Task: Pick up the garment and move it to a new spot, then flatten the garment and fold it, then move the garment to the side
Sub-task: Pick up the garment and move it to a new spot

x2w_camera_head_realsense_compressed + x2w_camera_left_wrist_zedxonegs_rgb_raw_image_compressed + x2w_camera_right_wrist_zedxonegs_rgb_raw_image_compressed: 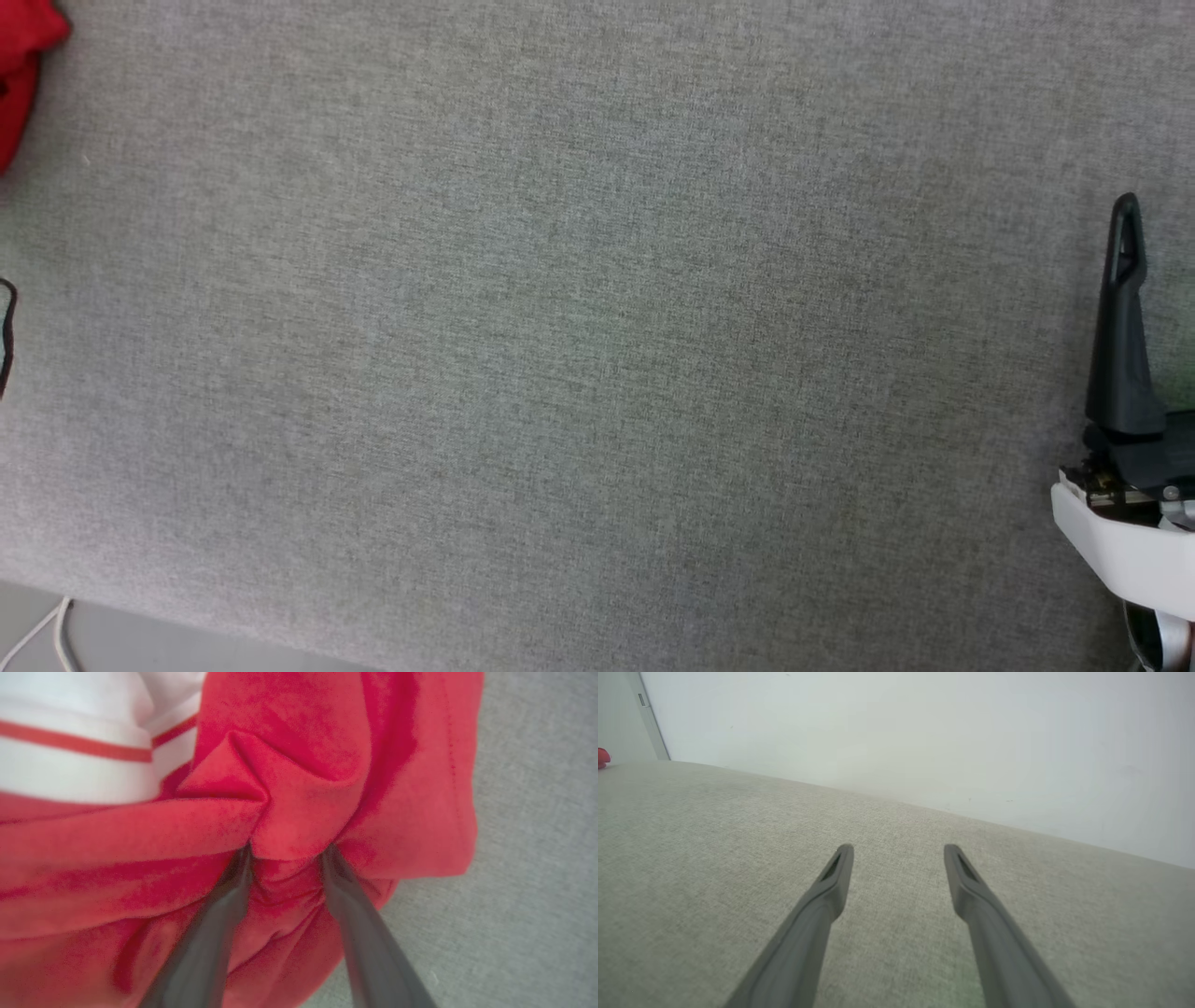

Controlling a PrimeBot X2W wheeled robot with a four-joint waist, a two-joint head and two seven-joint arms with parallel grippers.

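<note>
On grey surface (597,336): one garment (303,742); left gripper (286,854) wide astride its fold; right gripper (899,849) wide, empty

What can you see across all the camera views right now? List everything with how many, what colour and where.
garment: one, red with a white, red-striped sleeve, bunched at the table's far left
table: one, grey woven covering, across the head view
wall: one, white, beyond the table's far edge
white cable: one, white, past the table's near edge, lower left of the head view
dark cord: one, black, at the head view's left edge
left gripper: one, dark fingers, apart, pushed into the garment with a red fold between them
right gripper: one, dark fingers, open, over bare table on the right
</note>
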